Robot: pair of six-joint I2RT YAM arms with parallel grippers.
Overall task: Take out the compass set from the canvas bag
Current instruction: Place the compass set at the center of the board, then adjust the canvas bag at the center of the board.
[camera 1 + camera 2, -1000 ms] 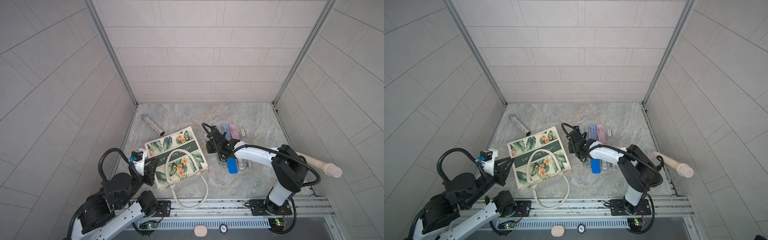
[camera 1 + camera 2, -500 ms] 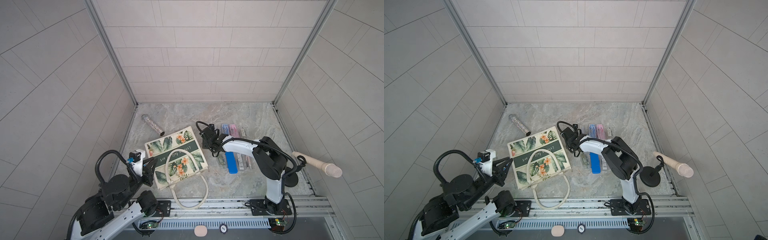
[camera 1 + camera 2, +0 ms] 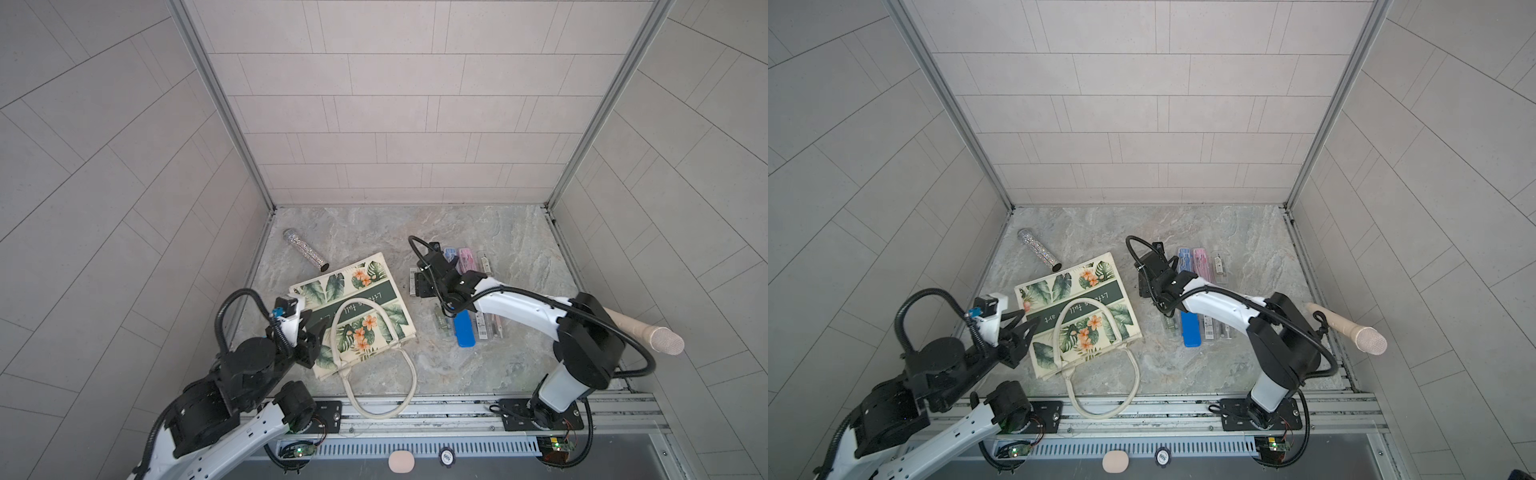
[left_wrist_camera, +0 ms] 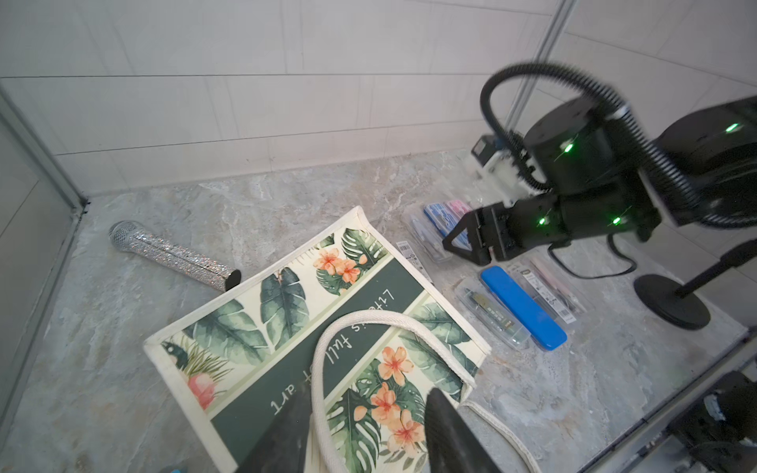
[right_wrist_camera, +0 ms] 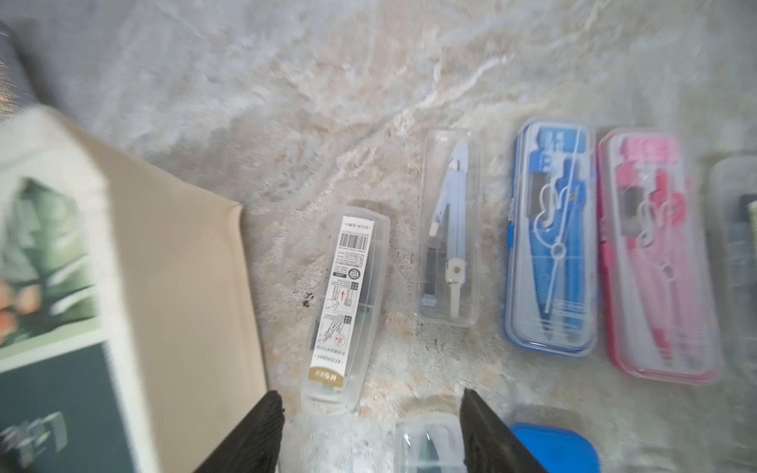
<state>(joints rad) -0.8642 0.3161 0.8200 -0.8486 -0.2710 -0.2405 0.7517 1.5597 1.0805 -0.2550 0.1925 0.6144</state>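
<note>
Right now the R gripper (image 5: 370, 395) has its fingers spread wide, w/ the end of a clear case and bare floor btwn them. The labelled clear case (image 5: 348, 307) lies flat just ahead of the tips, untouched. Only the R wrist cam shows that gap and the barcode label. In a top view the same case (image 3: 412, 281) is just a thin white strip beside the gripper body.

To one side of those fingers is the cream edge of the canvas bag (image 5: 135, 266). To the other side, further out, are a clear case w/ a grey compass (image 5: 448, 229), a blue compass case (image 5: 551, 241) and a pink one (image 5: 659, 258), all blurred. A solid blue case (image 5: 553, 446) sits just beside one R finger, behind its tip.

The L gripper (image 4: 368, 395) is released too, fingers apart over the bag's print face w/ a loop handle (image 4: 368, 314) arching btwn them. Can't tell if a finger touches the strap.

Both top views show the bag (image 3: 353, 307) flat on the floor, print up, w/ its other handle trailing toward the rail; the L wrist cam cuts that off. A glitter mic (image 3: 305, 253) lies beyond the bag from the L fingers. The beige mic (image 3: 1350, 328) shows in the top views only, while the L wrist cam catches its stand base (image 4: 672, 305).
</note>
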